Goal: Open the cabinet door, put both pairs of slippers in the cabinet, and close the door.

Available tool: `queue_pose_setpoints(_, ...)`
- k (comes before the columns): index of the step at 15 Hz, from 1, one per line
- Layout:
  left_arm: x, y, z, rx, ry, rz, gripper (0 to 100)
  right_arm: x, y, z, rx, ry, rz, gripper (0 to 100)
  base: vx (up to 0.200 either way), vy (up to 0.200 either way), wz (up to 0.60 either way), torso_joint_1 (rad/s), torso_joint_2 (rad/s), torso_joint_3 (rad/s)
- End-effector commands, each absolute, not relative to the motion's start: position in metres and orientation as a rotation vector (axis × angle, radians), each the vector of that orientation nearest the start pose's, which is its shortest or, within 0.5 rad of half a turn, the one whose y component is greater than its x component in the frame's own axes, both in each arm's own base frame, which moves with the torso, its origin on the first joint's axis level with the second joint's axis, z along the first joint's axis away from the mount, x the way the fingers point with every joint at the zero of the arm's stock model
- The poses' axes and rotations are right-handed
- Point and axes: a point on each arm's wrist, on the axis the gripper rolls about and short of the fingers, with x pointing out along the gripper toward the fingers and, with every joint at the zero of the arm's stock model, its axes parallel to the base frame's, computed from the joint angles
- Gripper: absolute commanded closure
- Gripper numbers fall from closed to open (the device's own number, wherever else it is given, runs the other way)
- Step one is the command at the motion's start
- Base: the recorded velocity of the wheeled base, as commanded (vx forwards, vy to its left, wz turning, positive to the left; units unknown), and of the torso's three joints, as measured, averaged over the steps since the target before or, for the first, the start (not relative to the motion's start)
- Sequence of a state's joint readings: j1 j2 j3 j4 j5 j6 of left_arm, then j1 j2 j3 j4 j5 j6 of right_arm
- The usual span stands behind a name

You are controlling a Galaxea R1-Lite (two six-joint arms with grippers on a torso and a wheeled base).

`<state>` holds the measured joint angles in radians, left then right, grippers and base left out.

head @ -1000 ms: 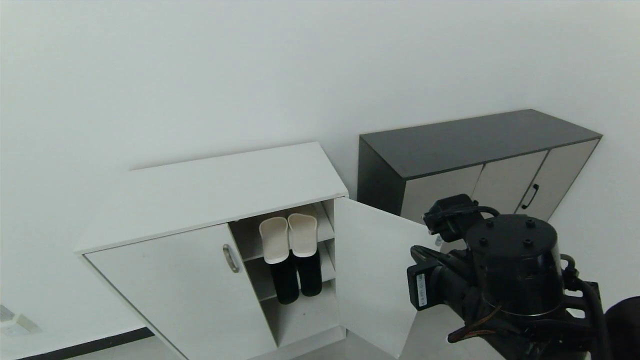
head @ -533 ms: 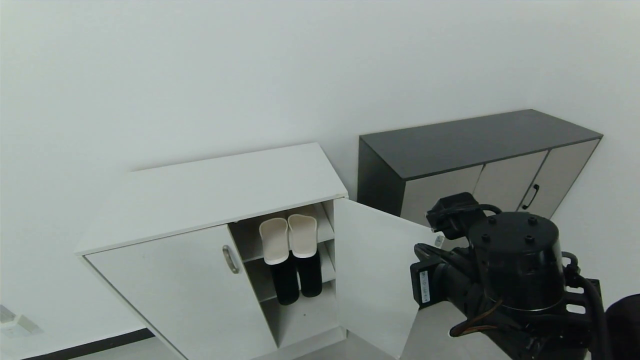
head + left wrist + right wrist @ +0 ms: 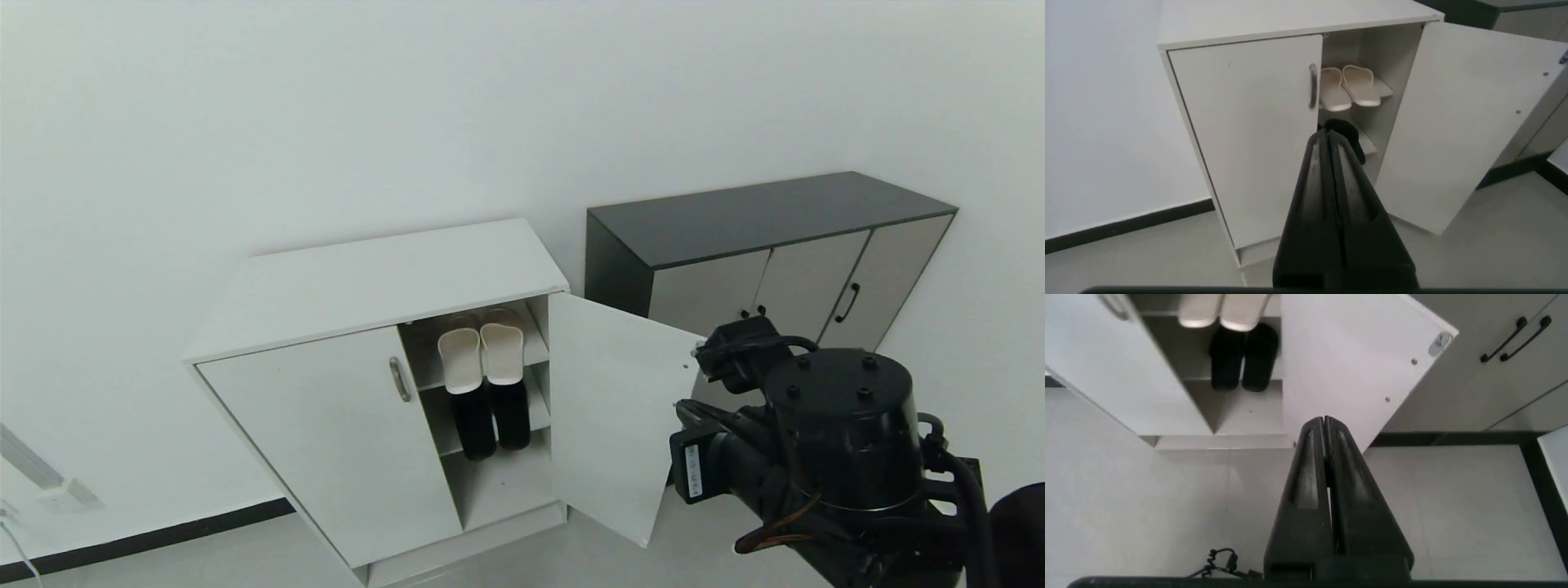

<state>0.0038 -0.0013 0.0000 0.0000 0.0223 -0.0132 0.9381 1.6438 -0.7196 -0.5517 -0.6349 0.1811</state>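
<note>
Inside the cabinet [image 3: 392,278], both slipper pairs [image 3: 500,408] remain.

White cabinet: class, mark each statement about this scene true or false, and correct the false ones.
1. The cabinet has its right door open. True.
2. The white slippers lie on the floor in front of the cabinet. False: the white slippers rest on a shelf inside it.
3. The black slippers sit below the white pair, inside the cabinet. True.
4. The left door also stands open. False: the left door is shut.
5. The right gripper holds a slipper. False: the right gripper is shut on nothing, clear of the cabinet.
</note>
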Motion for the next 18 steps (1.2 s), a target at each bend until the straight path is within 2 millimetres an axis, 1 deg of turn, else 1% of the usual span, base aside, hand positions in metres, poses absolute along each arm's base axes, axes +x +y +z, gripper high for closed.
queue_pose_setpoints(1, -0.023, 0.0, 0.075, -0.014, 0.0, 0.026, 100, 0.175, 0.216, 0.169, -0.087, 0.291, 0.273, 100, 0.0, 0.0, 0.0, 0.0, 0.0, 0.0)
queue_pose_setpoints(3, -0.023, 0.0, 0.075, -0.014, 0.0, 0.028, 100, 0.18, 0.213, 0.166, -0.089, 0.298, 0.255, 100, 0.0, 0.0, 0.0, 0.0, 0.0, 0.0)
queue_pose_setpoints(4, -0.023, 0.0, 0.075, -0.014, 0.0, 0.026, 100, 0.193, 0.211, 0.165, -0.082, 0.306, 0.232, 100, 0.0, 0.0, 0.0, 0.0, 0.0, 0.0)
queue_pose_setpoints(5, -0.023, 0.0, 0.075, -0.014, 0.0, 0.026, 100, 0.214, 0.206, 0.166, -0.061, 0.312, 0.212, 100, 0.0, 0.0, 0.0, 0.0, 0.0, 0.0)
queue_pose_setpoints(6, -0.023, 0.0, 0.075, -0.014, 0.0, 0.026, 100, 0.228, 0.202, 0.168, -0.043, 0.309, 0.192, 100, 0.0, 0.0, 0.0, 0.0, 0.0, 0.0)
queue_pose_setpoints(7, -0.023, 0.0, 0.075, -0.014, 0.0, 0.026, 100, 0.262, 0.19, 0.173, -0.009, 0.3, 0.134, 100, 0.0, 0.0, 0.0, 0.0, 0.0, 0.0)
queue_pose_setpoints(8, -0.023, 0.0, 0.075, -0.014, 0.0, 0.026, 100, 0.284, 0.183, 0.173, 0.006, 0.295, 0.102, 100, 0.0, 0.0, 0.0, 0.0, 0.0, 0.0)
queue_pose_setpoints(9, -0.023, 0.0, 0.075, -0.014, 0.0, 0.026, 100, 0.302, 0.177, 0.172, 0.018, 0.291, 0.084, 100, 0.0, 0.0, 0.0, 0.0, 0.0, 0.0)
queue_pose_setpoints(10, -0.023, 0.0, 0.075, -0.014, 0.0, 0.026, 100, 0.316, 0.173, 0.169, 0.021, 0.294, 0.074, 100, 0.0, 0.0, 0.0, 0.0, 0.0, 0.0)
queue_pose_setpoints(12, -0.023, 0.0, 0.075, -0.014, 0.0, 0.026, 100, 0.351, 0.163, 0.159, 0.032, 0.295, 0.021, 100, 0.0, 0.0, 0.0, 0.0, 0.0, 0.0)
queue_pose_setpoints(14, -0.023, 0.0, 0.075, -0.014, 0.0, 0.026, 100, 0.373, 0.156, 0.146, 0.037, 0.31, 0.001, 100, 0.0, 0.0, 0.0, 0.0, 0.0, 0.0)
queue_pose_setpoints(15, -0.023, 0.0, 0.075, -0.014, 0.0, 0.026, 100, 0.378, 0.154, 0.142, 0.04, 0.316, 0.002, 100, 0.0, 0.0, 0.0, 0.0, 0.0, 0.0)
queue_pose_setpoints(16, -0.023, 0.0, 0.075, -0.014, 0.0, 0.026, 100, 0.389, 0.151, 0.137, 0.045, 0.318, -0.011, 100, 0.0, 0.0, 0.0, 0.0, 0.0, 0.0)
queue_pose_setpoints(18, -0.023, 0.0, 0.075, -0.014, 0.0, 0.026, 100, 0.402, 0.149, 0.129, 0.051, 0.322, -0.016, 100, 0.0, 0.0, 0.0, 0.0, 0.0, 0.0)
